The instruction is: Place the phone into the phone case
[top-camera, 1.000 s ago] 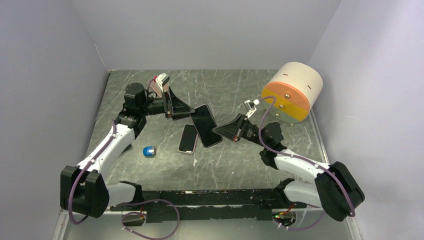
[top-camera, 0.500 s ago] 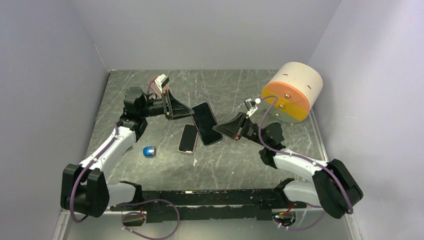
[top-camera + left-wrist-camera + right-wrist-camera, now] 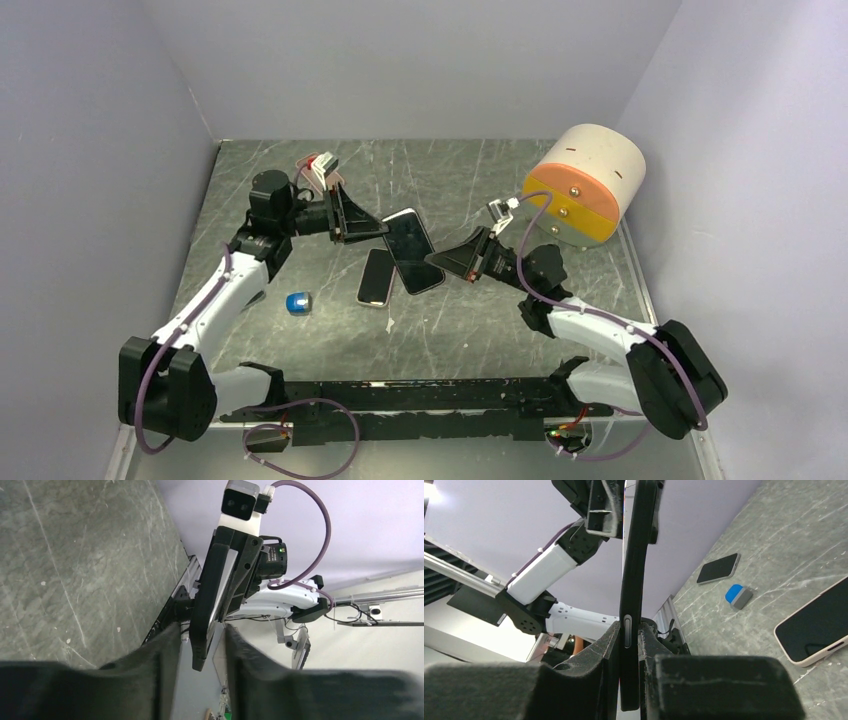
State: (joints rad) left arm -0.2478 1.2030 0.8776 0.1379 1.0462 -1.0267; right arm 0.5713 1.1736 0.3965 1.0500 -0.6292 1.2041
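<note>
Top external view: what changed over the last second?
The left gripper narrowed its open jaws around the far end of the large black phone, barely shifting otherwise. Unchanged: the right gripper grips the phone's near end; the smaller phone and blue object lie where they were.

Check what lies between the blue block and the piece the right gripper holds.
A light-rimmed phone, flat on the table, between the blue block and the held piece; the top external view shows it.
</note>
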